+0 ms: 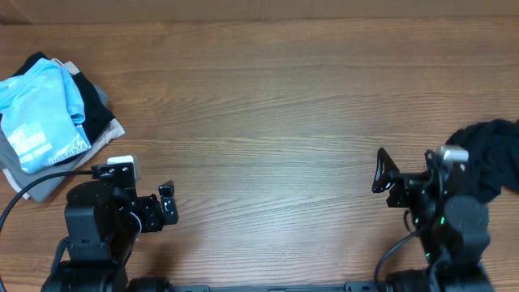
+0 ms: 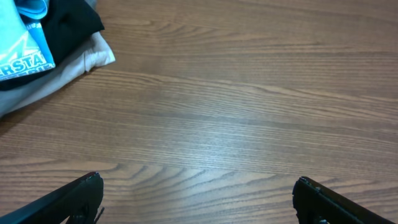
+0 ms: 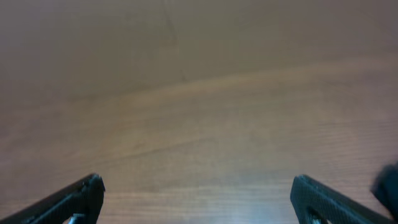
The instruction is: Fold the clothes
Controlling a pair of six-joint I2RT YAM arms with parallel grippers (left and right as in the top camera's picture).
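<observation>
Overhead: the clothes pile [image 1: 49, 113] sits on the table [image 1: 268, 97] at far left, a black garment [image 1: 491, 150] at far right. Left wrist: the left gripper [image 2: 198, 182] gapes wide, empty, the pile at upper left. Right wrist: the right gripper [image 3: 198, 181] is equally wide, holding nothing.

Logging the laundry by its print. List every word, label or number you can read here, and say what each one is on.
"ERSTA": white capitals on the light blue T-shirt, cut off by the left edge of the left wrist view.
The smaller line under it is too blurred to read.
The same shirt's print in the overhead view is too small to read.
There is no text on the dark garment or the table.
</observation>
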